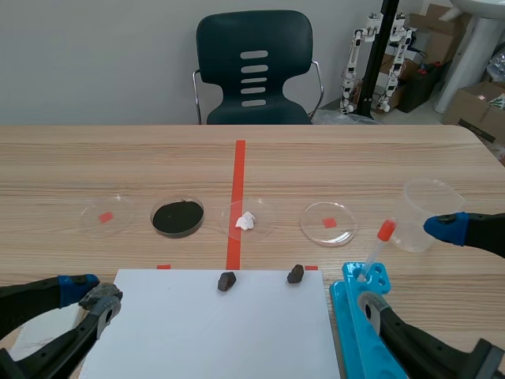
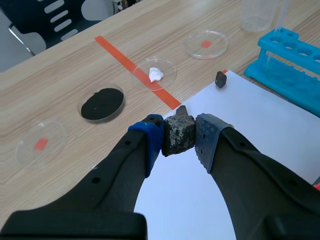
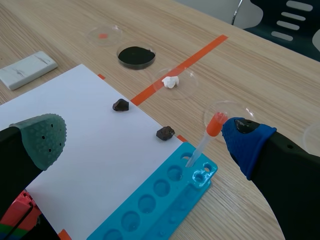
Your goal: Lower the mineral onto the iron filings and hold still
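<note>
The left hand (image 2: pixel 179 144) is closed on a rough grey-brown mineral chunk (image 2: pixel 177 132). It pinches the chunk across 2 opposite flanks, between 1 blue pad and 1 grey pad, and an uneven corner stands clear of the pads on the far side.

The chunk hangs over the near part of a white paper sheet (image 2: pixel 240 125). It is well apart from the black iron filings (image 2: pixel 102 103), which lie in a shallow clear dish (image 2: pixel 126 99) on the wooden desk (image 2: pixel 65 65), ahead of the hand and off to one side.

The right hand (image 3: pixel 145 140) is wide open and holds nothing. It sits beside a blue plastic tube rack (image 3: pixel 150 205) that carries an orange-bulbed dropper (image 3: pixel 207 137).

The mineral looks stiff, dense and gritty, so the soft pads should bite well on its flat flanks and a firm squeeze should not crush it. The present hold seems sound if the underside stays bare enough to meet the powder. The filings are likely loose and light in a thin dish, so a hard touch could scatter them or push the dish.
</note>
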Controlling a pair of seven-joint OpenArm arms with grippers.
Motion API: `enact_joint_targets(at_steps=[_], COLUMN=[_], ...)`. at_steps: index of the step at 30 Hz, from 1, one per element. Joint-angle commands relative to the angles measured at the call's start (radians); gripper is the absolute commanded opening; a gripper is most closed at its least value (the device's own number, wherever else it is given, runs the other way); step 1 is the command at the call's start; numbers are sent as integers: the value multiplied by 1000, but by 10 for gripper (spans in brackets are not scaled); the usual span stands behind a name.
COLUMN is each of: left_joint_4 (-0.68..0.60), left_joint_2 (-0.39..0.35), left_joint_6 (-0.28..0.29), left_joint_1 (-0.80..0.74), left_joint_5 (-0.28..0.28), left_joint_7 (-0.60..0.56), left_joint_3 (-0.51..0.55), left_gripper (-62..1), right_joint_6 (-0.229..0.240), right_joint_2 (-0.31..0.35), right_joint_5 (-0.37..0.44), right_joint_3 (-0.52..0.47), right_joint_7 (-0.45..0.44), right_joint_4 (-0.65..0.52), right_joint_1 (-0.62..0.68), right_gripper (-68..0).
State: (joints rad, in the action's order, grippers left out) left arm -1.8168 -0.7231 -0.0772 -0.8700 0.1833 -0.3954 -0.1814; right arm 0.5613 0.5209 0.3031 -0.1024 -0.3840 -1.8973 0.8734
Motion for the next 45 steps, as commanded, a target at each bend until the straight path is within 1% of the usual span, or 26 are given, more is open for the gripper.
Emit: enact_joint_targets(at_steps=[1, 6, 45], left_joint_4=[-23, -23, -23], left_joint_2=[21, 42, 41], left_joint_6=[-5, -5, -5], left_joint_1=[2, 0, 1], left_joint_5=[6, 6, 6], left_joint_7=[-20, -19, -8], left_joint_3=[10, 19, 19], left_gripper=[-509, -509, -509], right_joint_6=[0, 0, 0], right_joint_2=[0, 0, 0], right_joint_5=[14, 14, 14], right_joint_3=[1, 1, 1], right_joint_7=[-15, -15, -15], right_joint_4=[-15, -15, -15], right_joint_1=[-9, -9, -9], right_gripper=[4, 4, 4])
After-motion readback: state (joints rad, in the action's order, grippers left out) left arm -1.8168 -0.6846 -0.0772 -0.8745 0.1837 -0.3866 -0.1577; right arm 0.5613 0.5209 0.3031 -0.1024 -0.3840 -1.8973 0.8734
